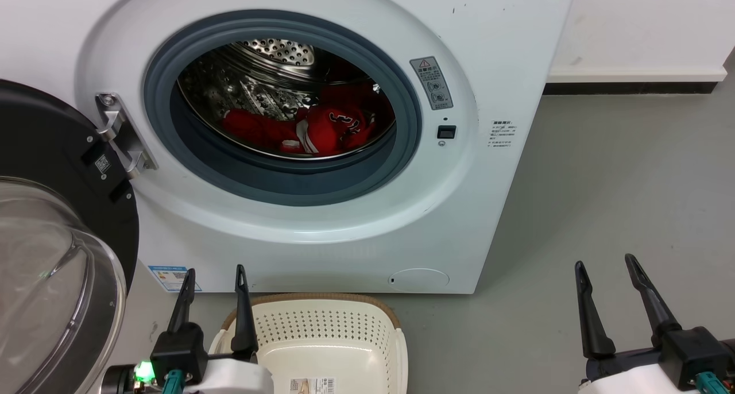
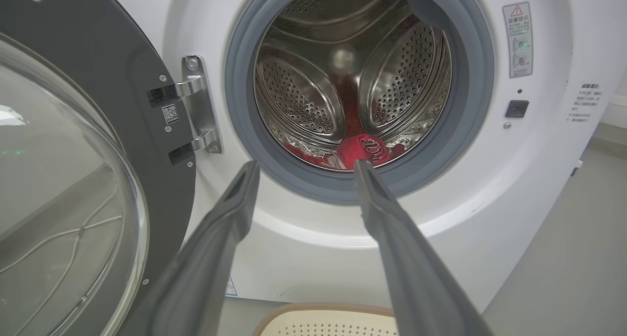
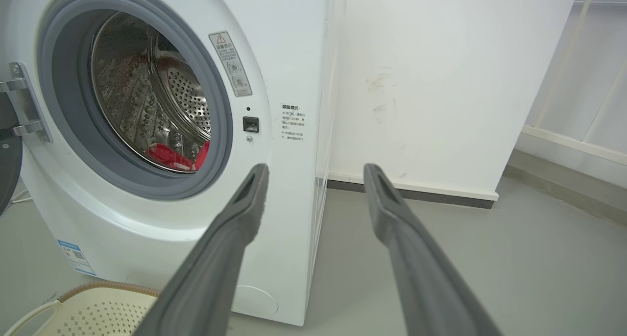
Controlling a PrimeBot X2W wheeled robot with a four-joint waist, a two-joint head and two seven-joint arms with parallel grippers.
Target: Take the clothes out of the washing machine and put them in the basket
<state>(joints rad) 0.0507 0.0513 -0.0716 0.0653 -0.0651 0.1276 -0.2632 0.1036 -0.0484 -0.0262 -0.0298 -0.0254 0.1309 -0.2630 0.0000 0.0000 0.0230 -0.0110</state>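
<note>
My left gripper [image 1: 215,269] hangs at the near left with its two fingers apart and nothing between them, tips pointing toward the front of the washing machine [image 1: 494,49]. My right gripper [image 1: 604,260] sits at the near right over bare floor [image 1: 620,181], its fingers also spread and empty.

Just right of my left fingers, the basket [image 1: 321,297] stands on the floor against the foot of the machine, below the opening. The part I can see holds no clothes, just a paper label [image 1: 313,385] on its bottom. The door [image 1: 51,256] is swung wide open to the left, close by my left arm.

Farther in, past the grey gasket [image 1: 287,181], the clothes [image 1: 321,131] lie in a red heap on the floor of the steel drum [image 1: 252,89], a little right of centre.

I judge this to be the very first step, with nothing taken out yet. The next move calls for one gripper to go over the gasket lip and down onto the heap (my left wrist view already lines up with it), then close on a fold. I'd keep clear of the door and the gasket lip on the way in.
</note>
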